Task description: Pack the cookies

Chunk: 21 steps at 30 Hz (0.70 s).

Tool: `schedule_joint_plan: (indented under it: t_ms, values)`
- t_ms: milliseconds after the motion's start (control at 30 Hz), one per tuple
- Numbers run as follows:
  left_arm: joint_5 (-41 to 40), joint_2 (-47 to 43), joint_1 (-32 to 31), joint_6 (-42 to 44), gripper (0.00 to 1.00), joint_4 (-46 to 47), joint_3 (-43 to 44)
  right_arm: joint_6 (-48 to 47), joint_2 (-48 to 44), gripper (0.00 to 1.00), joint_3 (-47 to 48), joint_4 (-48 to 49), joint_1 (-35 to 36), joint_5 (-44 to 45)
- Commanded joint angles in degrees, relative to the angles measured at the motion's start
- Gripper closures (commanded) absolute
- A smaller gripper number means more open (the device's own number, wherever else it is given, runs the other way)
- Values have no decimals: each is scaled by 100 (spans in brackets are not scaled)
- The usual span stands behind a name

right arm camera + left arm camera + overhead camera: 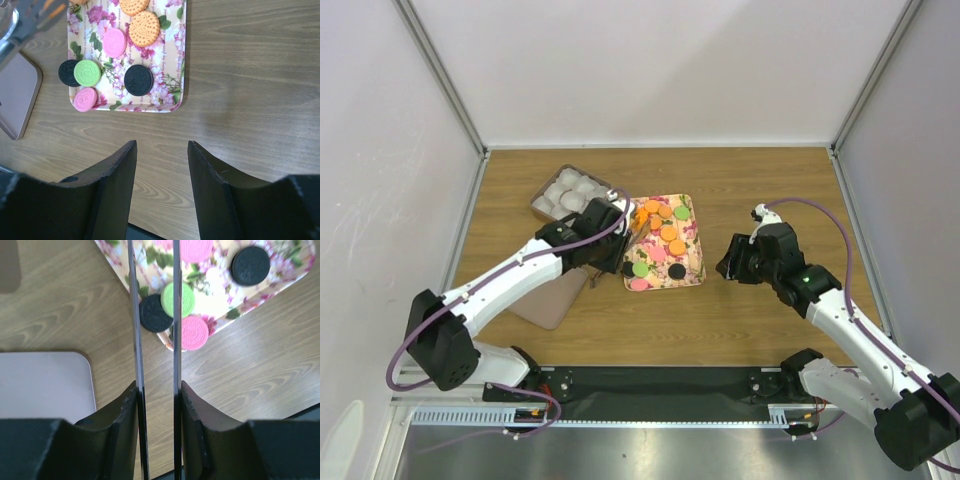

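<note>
we pinch the tongs [136,340] in our left gripper [157,405]; right gripper [162,165] spread, empty. cookies [138,80] lie on the tray [172,75], paper cups [568,190] look unfilled.

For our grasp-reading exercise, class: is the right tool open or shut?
Open: the right tool hangs above the table, jaws apart, nothing between them.

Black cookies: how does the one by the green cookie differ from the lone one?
The corner black cookie straddles the tray rim; the lone black cookie lies wholly inside. The green cookie overlaps the corner one; the lone one touches no cookie. Both are round, alike in size.
</note>
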Motion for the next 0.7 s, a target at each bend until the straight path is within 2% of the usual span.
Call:
schedule_joint_plan:
  t_ms: [0, 267, 667]
  values:
    - [-164, -182, 78, -25, 68, 81, 517, -101, -126, 49, 25, 156, -36, -54]
    - [-226, 161, 904, -131, 68, 221, 1106, -101, -109, 49, 34, 156, -106, -141]
    - [-85, 1602, 2205, -166, 68, 467, 2187, -101, -65, 49, -54, 209, -246, -405]
